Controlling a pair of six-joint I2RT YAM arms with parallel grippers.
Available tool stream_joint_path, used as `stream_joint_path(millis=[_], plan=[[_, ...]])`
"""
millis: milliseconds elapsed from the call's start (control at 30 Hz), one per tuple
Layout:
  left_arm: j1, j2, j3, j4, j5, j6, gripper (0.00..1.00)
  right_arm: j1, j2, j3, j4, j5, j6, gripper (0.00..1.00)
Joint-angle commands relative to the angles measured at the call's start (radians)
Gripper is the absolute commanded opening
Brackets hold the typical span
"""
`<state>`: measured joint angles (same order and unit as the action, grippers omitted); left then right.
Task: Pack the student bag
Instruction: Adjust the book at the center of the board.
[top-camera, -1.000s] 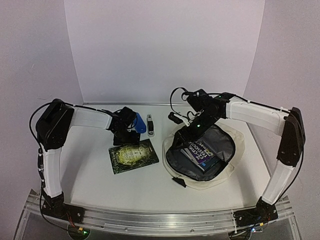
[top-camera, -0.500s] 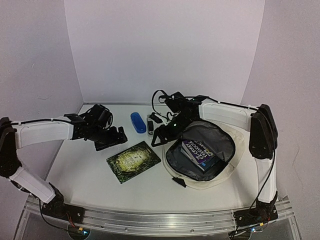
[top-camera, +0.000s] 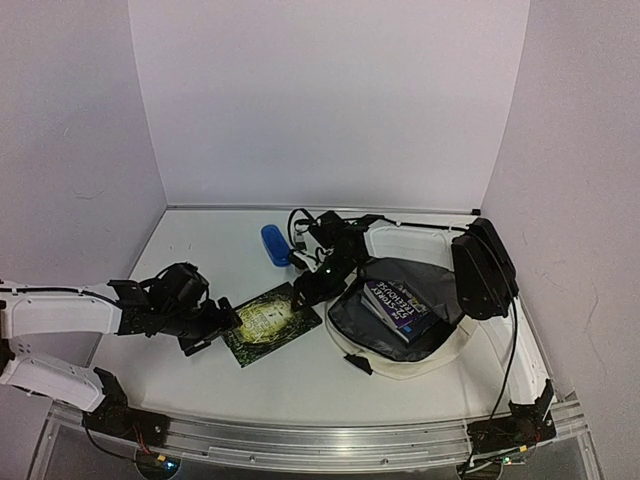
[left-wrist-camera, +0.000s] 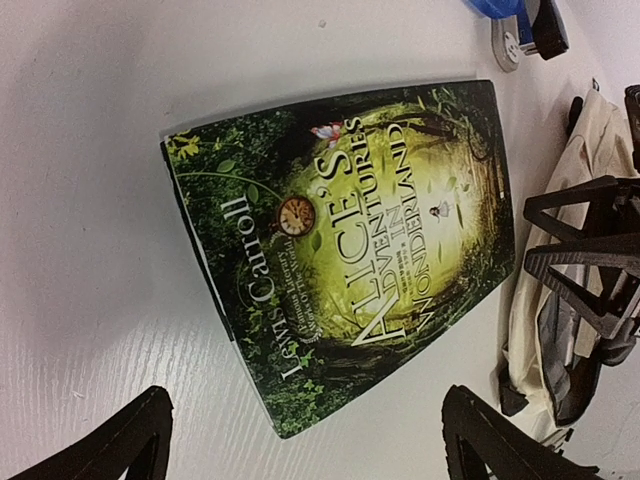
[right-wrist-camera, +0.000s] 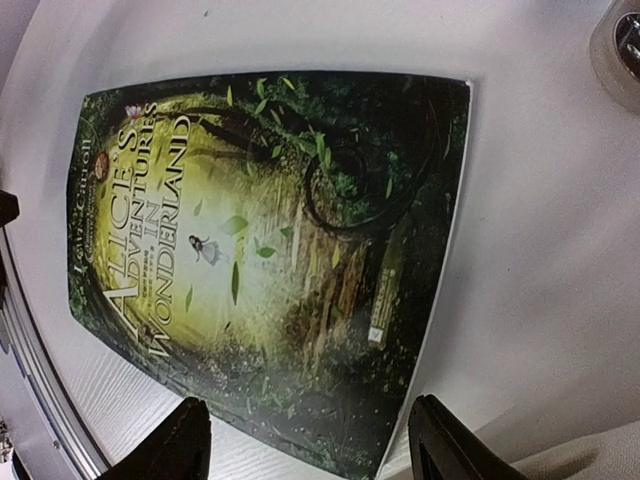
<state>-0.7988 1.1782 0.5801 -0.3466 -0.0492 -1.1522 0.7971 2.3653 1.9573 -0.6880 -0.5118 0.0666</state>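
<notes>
On the white tabletop (top-camera: 300, 395), nearest: L gripper (left-wrist-camera: 305, 425) low over the table at the near-left edge of a book. Its fingers (left-wrist-camera: 130, 440) are spread wide, w/ nothing btw them. Just beyond lies the glossy green paperback (top-camera: 270, 321), "Alice's Adventures in Wonderland", flat, cover up, askew to the table edge. Just beside it on the right is the student bag (top-camera: 445, 352), a large soft cream-beige fabric backpack. It lies flat w/ its main compartment unzipped and dark grey lining showing; a purple-covered book (top-camera: 400, 305) sits inside. R gripper (right-wrist-camera: 305, 440) hangs over the paperback's far-right corner, btw paperback and bag. Its fingers are moderately apart, gripping nothing; contact w/ the cover can't be told. Farther back are a blue oblong plastic case (top-camera: 274, 244) and, right beside it, a small silver-and-black item (left-wrist-camera: 522, 35), poss. a stapler, too blurred to say.
</notes>
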Motion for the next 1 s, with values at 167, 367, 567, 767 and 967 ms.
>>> stream_joint_path(millis=[167, 367, 567, 767, 967], plan=[[-0.011, 0.052, -0.07, 0.148, -0.032, -0.127, 0.92, 0.001, 0.082, 0.072, 0.013, 0.103, -0.005, 0.69], [-0.012, 0.133, -0.093, 0.284, -0.003, -0.129, 0.91, 0.0, 0.102, 0.076, 0.014, -0.035, 0.032, 0.57], [-0.011, 0.202, -0.107, 0.422, 0.024, -0.121, 0.88, 0.0, -0.004, 0.037, 0.015, -0.219, 0.07, 0.36], [-0.011, 0.209, -0.134, 0.496, 0.023, -0.121, 0.85, 0.001, -0.121, -0.029, 0.042, -0.347, 0.106, 0.17], [-0.011, 0.225, -0.112, 0.489, 0.028, -0.094, 0.84, 0.0, -0.179, -0.103, 0.105, -0.409, 0.154, 0.1]])
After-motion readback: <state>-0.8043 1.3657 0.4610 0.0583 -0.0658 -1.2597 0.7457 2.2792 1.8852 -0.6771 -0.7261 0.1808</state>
